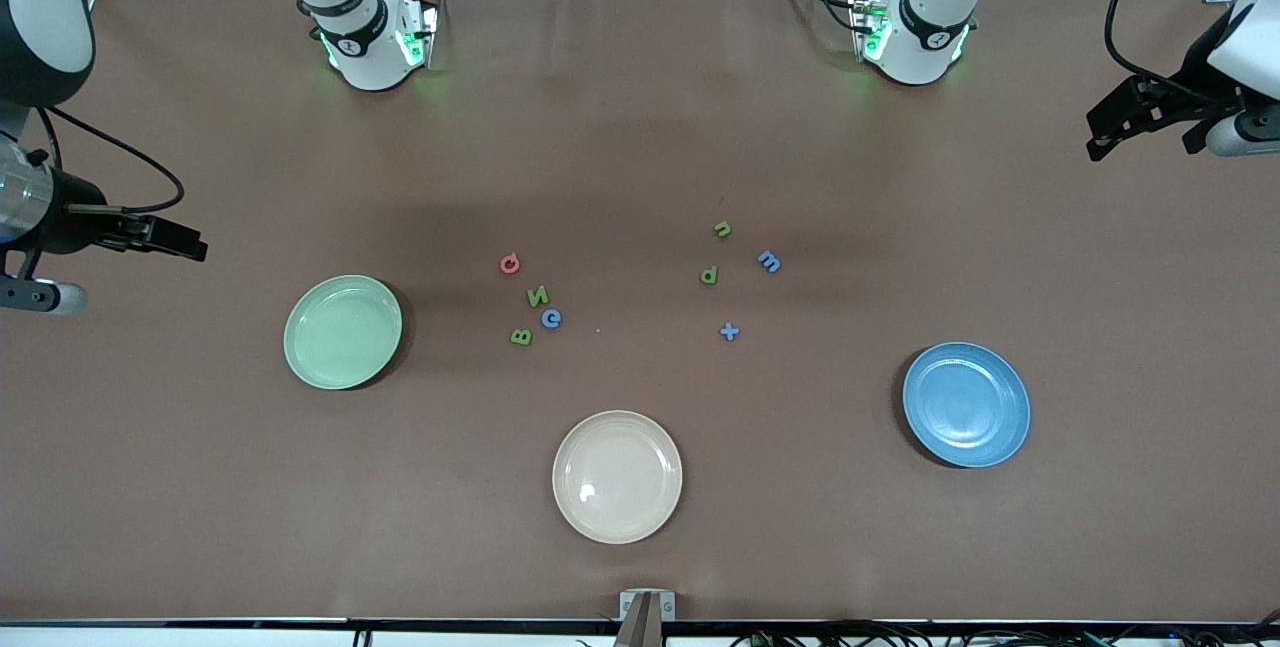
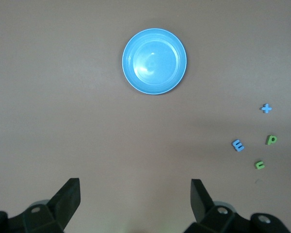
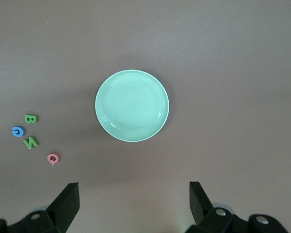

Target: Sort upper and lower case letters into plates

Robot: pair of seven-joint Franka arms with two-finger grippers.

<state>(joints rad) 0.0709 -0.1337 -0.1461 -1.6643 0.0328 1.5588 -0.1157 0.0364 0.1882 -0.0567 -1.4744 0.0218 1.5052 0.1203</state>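
Brown cloth covers the whole worktop (image 1: 640, 127), with both arm bases along its edge farthest from the front camera.

3 plates come next in size. A mint green plate (image 1: 343, 332) lies toward the right arm's end, a blue plate (image 1: 966, 404) toward the left arm's end, and a cream plate (image 1: 617, 476) sits between them, nearest the front camera. All 3 hold nothing.

Each arm waits high at its own end. The right gripper (image 3: 134, 204) hangs over the cloth beside the green plate, its fingers (image 3: 68, 201) spread wide around nothing. The left gripper (image 2: 136, 201) hangs over the cloth near the blue plate, its fingers (image 2: 69, 199) equally wide and holding nothing.

8 small letters lie on the cloth in 2 loose groups, none on a plate. Nearer the green plate: a pink Q (image 1: 510, 264), a green N (image 1: 538, 296), a blue C (image 1: 551, 319) and a green B (image 1: 521, 336). Nearer the blue plate: a green n (image 1: 722, 229), a blue m (image 1: 769, 262), a green p (image 1: 709, 275) and a blue t (image 1: 730, 332).
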